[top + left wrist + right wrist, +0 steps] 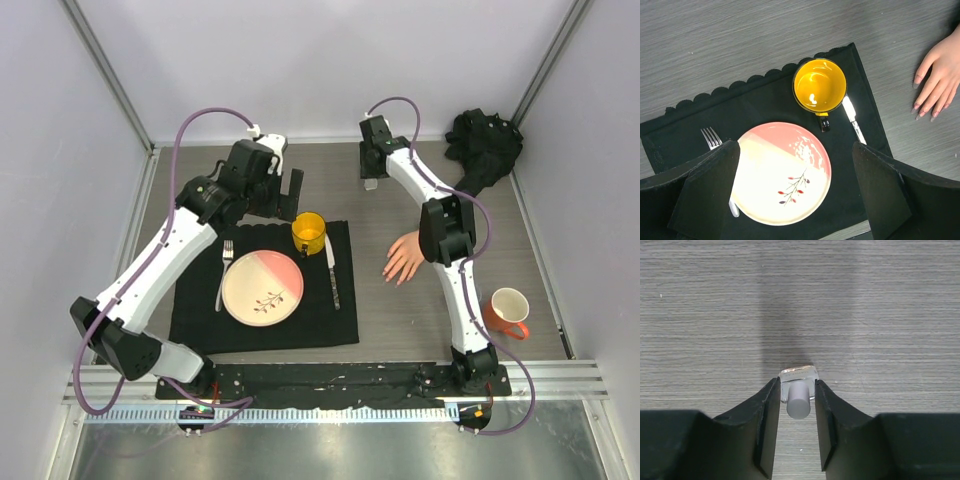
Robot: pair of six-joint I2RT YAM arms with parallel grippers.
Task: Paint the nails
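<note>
Right fingers point(771, 412) are bracketing the far bottle cap point(798, 401), not yet touching; left fingers point(710, 190) are hanging wide, empty; nails point(916, 79) are awaiting paint.

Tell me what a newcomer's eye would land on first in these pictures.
The bright yellow mug, standing on the black placemat just behind the pink-and-cream plate, left of centre. To its right a pale mannequin hand lies flat on the grey table, fingers spread. Farther back, a small clear bottle sits between the fingers of the right gripper.
</note>
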